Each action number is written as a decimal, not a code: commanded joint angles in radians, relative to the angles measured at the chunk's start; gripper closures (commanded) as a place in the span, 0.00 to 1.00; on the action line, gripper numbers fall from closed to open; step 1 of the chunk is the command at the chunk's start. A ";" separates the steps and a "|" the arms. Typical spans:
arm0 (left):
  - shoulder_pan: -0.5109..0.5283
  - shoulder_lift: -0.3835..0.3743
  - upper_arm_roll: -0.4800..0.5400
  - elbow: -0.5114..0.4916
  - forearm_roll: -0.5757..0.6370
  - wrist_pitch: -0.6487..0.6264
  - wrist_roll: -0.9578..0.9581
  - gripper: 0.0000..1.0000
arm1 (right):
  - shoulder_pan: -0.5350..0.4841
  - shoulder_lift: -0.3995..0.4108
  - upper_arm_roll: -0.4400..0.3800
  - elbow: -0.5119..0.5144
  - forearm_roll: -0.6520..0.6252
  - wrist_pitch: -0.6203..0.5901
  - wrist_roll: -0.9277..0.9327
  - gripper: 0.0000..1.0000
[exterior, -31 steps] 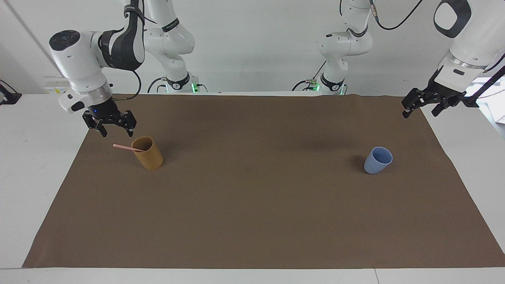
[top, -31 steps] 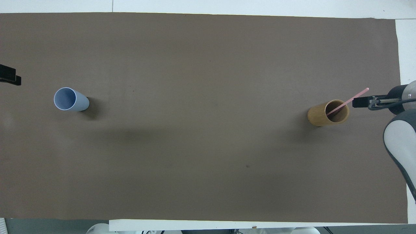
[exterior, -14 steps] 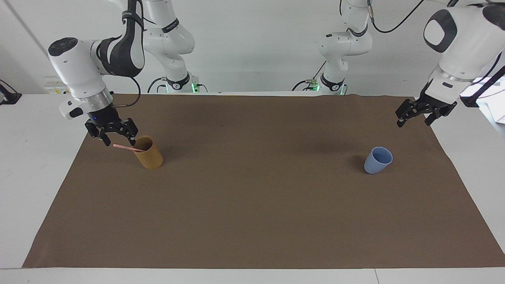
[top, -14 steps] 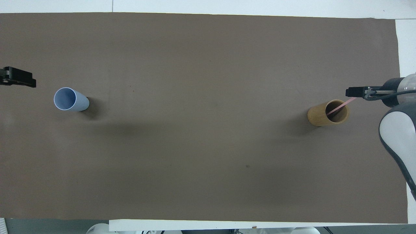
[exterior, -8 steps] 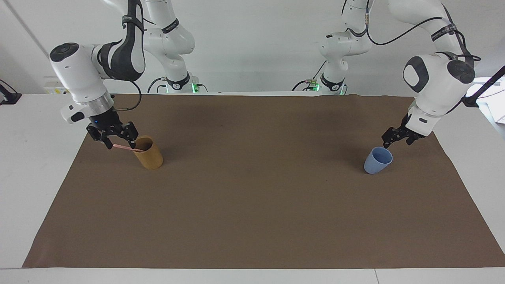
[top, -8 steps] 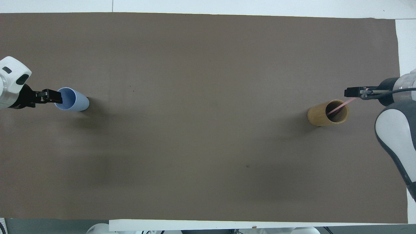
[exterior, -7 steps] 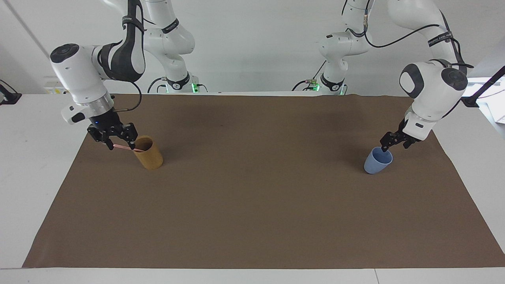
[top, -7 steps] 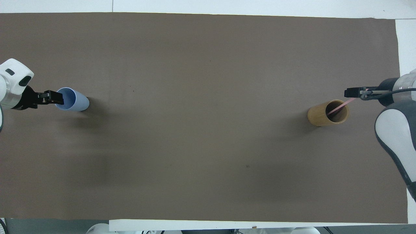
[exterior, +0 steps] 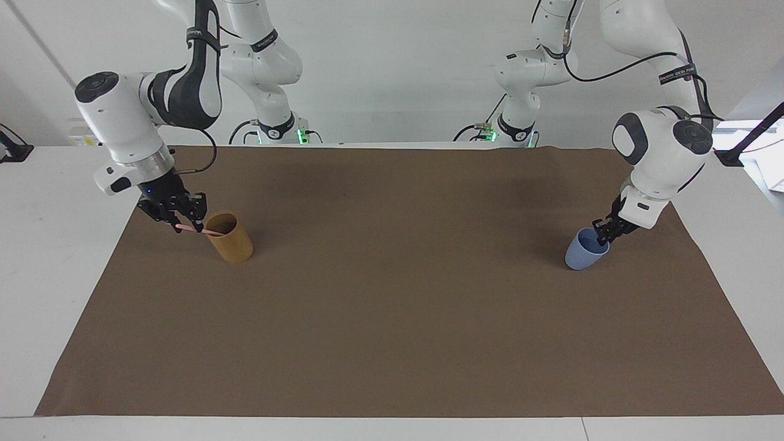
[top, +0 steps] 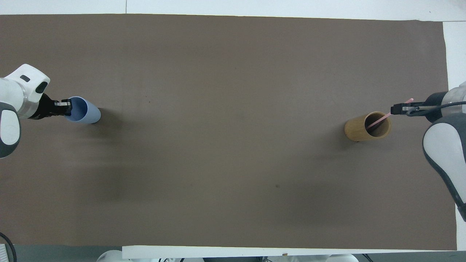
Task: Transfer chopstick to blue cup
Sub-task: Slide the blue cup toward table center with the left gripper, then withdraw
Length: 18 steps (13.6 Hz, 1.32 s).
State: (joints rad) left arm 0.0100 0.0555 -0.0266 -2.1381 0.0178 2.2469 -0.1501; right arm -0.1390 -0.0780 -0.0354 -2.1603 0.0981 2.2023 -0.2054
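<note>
Since the earlier frames both grippers have closed in. The right gripper [exterior: 182,225] came down from beside the tan cup [exterior: 229,237] onto the pink chopstick [exterior: 197,230], and its fingers, spread wide before, are now closing around the stick's free end. The left gripper [exterior: 601,236] swung in from the table edge and dropped to the blue cup [exterior: 586,250], now at its rim on the side toward the left arm's end of the table.

Chopstick: one pale-pink stick, lower end inside the tan cup, leaning out over the rim toward the right arm's end of the table, upper end between the right gripper's fingers. In the overhead view the stick [top: 381,119] runs from the cup's inside up past the gripper [top: 396,108], tip poking out beside it. It is not lifted out.

Tan cup [top: 367,126] stands upright on the brown mat [exterior: 392,318], at the right arm's end. The blue cup [top: 83,110] stands at the left arm's end, well apart from the tan cup, nothing visible inside.

Left gripper [top: 67,105]: fingers look closed on the blue cup's rim wall, one inside, one outside. Both cups are about equally far from the robots.
</note>
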 commanded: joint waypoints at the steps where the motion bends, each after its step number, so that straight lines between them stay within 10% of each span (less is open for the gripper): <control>1: -0.161 0.027 0.004 0.016 0.001 0.030 -0.251 1.00 | -0.011 -0.012 0.008 -0.009 0.014 -0.007 -0.025 0.58; 7: -0.643 0.072 0.004 0.052 0.001 0.030 -0.834 1.00 | -0.004 -0.006 0.008 -0.003 0.014 0.014 -0.019 0.64; 10: -0.696 0.095 0.002 0.109 -0.004 0.019 -0.878 0.98 | -0.002 -0.003 0.009 0.003 0.014 0.014 -0.014 0.74; 11: -0.696 0.101 0.002 0.113 -0.002 0.014 -0.875 0.84 | -0.002 -0.003 0.009 0.008 0.014 0.014 -0.014 0.82; 12: -0.694 0.103 0.002 0.122 0.001 0.010 -0.867 0.31 | -0.002 -0.002 0.009 0.014 0.014 0.014 -0.014 0.90; 13: -0.694 0.103 0.005 0.125 0.005 0.010 -0.867 0.00 | -0.001 0.000 0.009 0.017 0.014 0.014 -0.014 0.97; 18: -0.677 0.006 0.007 0.159 0.005 -0.148 -0.865 0.00 | 0.001 -0.008 0.015 0.101 0.008 -0.064 -0.025 1.00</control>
State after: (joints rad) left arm -0.6845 0.1245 -0.0203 -1.9925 0.0178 2.1873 -1.0261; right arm -0.1349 -0.0798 -0.0265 -2.1127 0.0999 2.1958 -0.2075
